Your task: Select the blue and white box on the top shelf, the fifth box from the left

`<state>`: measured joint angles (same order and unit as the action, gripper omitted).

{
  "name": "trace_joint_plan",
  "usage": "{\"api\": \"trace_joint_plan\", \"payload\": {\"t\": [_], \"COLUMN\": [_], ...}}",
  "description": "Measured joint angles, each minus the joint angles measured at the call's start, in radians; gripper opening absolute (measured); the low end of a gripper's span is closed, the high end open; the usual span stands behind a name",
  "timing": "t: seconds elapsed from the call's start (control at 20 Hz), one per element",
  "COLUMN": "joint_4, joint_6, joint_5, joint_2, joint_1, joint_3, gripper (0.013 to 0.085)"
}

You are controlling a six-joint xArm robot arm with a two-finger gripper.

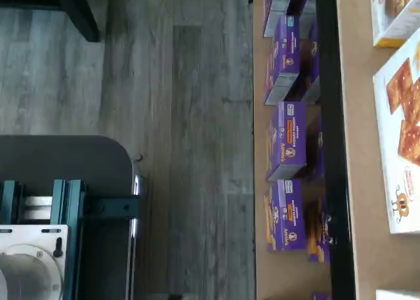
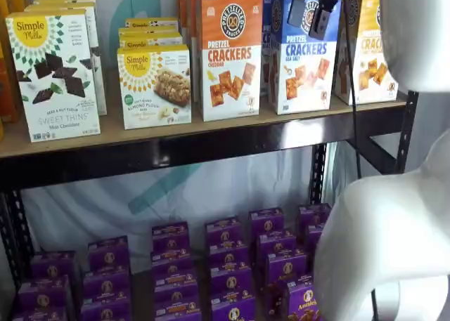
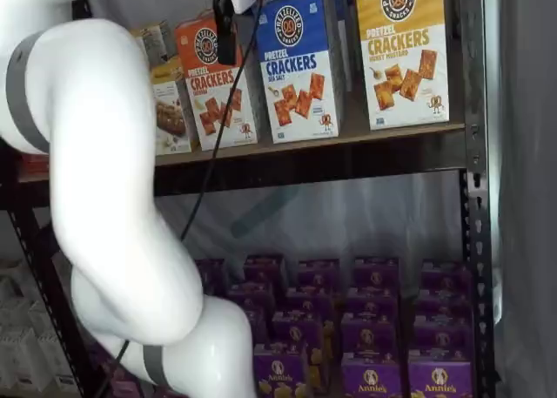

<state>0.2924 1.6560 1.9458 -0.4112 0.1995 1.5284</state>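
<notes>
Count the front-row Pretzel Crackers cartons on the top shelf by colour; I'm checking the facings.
orange-and-white carton: 1
blue and white box: 1
yellow-and-white carton: 1
Total: 3

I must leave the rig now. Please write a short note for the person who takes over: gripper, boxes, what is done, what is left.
Gripper: black fingers hang in front of the top shelf; whether the jaws are open cannot be told, and they hold no box.
Blue and white box: upright on the shelf, between the orange-and-white carton and the yellow-and-white carton.
Done: the arm is up at shelf height.
Left: close on the box and take it out.
</notes>
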Motion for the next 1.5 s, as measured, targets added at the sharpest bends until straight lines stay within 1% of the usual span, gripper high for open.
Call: {"api": "trace_joint_plan", "payload": {"t": [0.1,0.3,0.4,0.55,0.65,0.85,0.95,1.15,1.3,1.4,1.5], "joint_4": [-0.041,-0.05,-0.035,0.005,0.033,0.045,0.058,0.108,0.14,0.138,0.113], "joint_6": [0.004,0.02,0.029,0.042,0.051,0.063,0.067,0.069,0.07,0.071,0.072], "joint_5": [0.0,-0.006,-0.012,-0.034,-0.063,-0.12,-0.154,-0.245,-0.34,-0.416,-0.454], "joint_2": [0.0,-0.006,-0.011,-0.019,-0.028,-0.04,-0.052,-0.089,-0.124,-0.145,-0.141], "joint_1": [-0.014,-0.001,0.014,0.044,0.065,0.085,0.095,0.115,0.121,0.111,0.095], "joint_3": [0.0,-0.014,-0.021,-0.028,-0.033,-0.024,-0.029,-0.065,-0.11,-0.144,-0.148], "gripper": [0.085,0.085,0.085,0.085,0.085,0.085,0.085,0.085,0.085,0.085,0.085]}}
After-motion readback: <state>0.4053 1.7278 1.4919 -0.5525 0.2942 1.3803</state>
